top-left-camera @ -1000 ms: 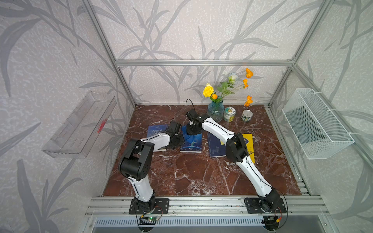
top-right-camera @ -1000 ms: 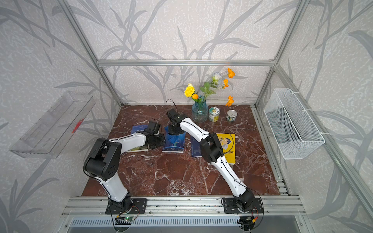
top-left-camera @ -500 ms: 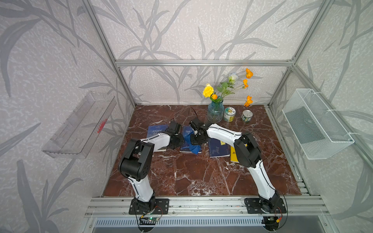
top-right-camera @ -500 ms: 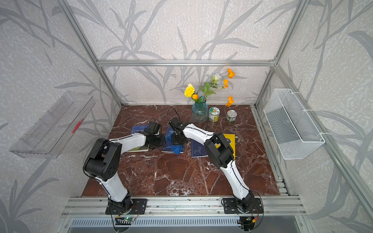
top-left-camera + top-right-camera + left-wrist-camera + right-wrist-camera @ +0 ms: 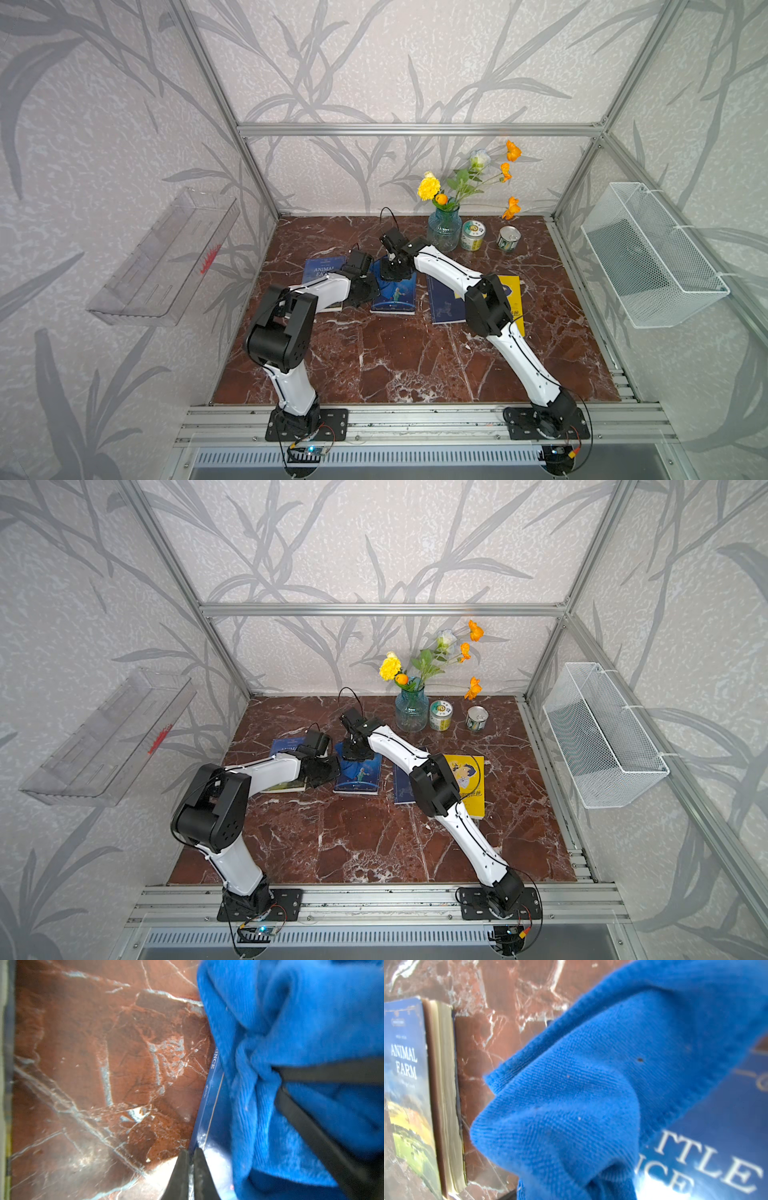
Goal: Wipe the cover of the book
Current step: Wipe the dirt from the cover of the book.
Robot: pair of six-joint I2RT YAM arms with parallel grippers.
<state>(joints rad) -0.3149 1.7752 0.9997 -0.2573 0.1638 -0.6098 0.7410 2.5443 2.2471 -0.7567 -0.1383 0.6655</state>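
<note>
Here the right gripper point(image 5: 393, 275) has its jaws pressed in on a bunched blue cloth point(image 5: 571, 1105) and holds it down on the far end of the middle book point(image 5: 395, 296). That book lies flat on the marble table point(image 5: 395, 357), between the left book point(image 5: 406, 1076) and a dark blue book point(image 5: 444, 301) to its right. The left gripper point(image 5: 190, 1169) is pressed together on nothing. Its tips sit at the middle book's left edge, seemingly pinning it, though contact cannot be confirmed.

To wipe well, I judge the cloth should stay under light, even pressure and travel from the far end toward the near end in straight, overlapping strokes, so the whole cover is reached. The left tips need enough weight to stop the book sliding, and the cloth should pass beside them. Pushing too hard could drag the book or buckle its cover.

The left book reads "ANIMAL FARM". On the middle book, the right wrist view shows "TTLE" with "CE" below, and the cloth hides the rest. The left wrist view shows "INCE" at its edge. Print on the yellow book point(image 5: 471, 783) and the cans point(image 5: 473, 235) is too small to read.
</note>
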